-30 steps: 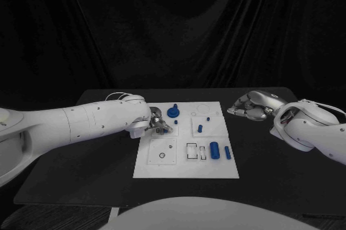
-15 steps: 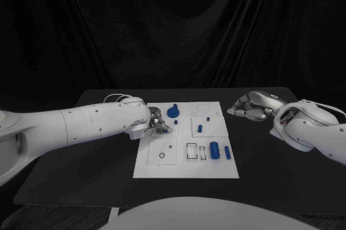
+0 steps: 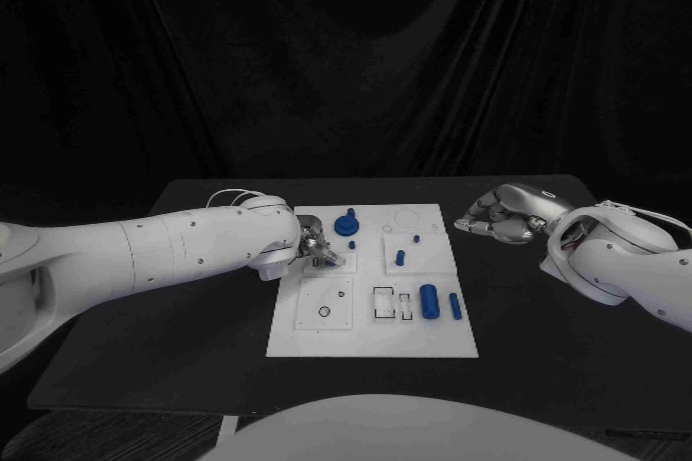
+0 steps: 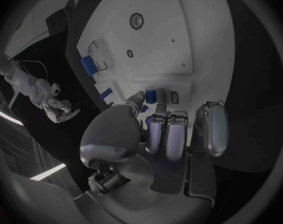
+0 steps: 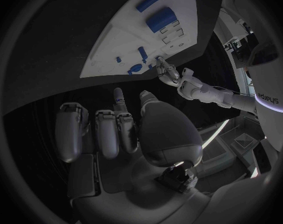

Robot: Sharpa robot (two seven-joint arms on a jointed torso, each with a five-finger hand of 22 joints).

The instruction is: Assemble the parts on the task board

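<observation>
- Two hands in play, and our left hand [image 3: 307,247] is the busy one: it is above the task board's [image 3: 375,336] left edge, near the far end, and in the left wrist view thumb and fingertip close on a small blue part [image 4: 151,95].
- We call that a pinch hold; the rest of the left hand's fingers [image 4: 168,134] lie curled in beside it, carrying nothing.
- We judge the step to be seating this small part in a square recess [image 4: 174,97] just beside it, with the piece held over the board. Whether it is touching yet, we cannot tell.
- Next move, as we read it: line the part up over the recess, press it straight in, then let the pinch go without tipping it.
- Its long axis we cannot make out with any confidence; the piece looks short and stubby between the fingertips, so we leave its heading unsaid.
- Moving outward, a large knobbed blue part [image 3: 346,223] stands just beyond the left hand, and two long blue parts [image 3: 428,303] lie side by side on the board's right side, long axes running near-to-far.
- Over at the table's right, our right hand [image 3: 498,214] hovers off the board with fingers curled in, gripping nothing.
</observation>
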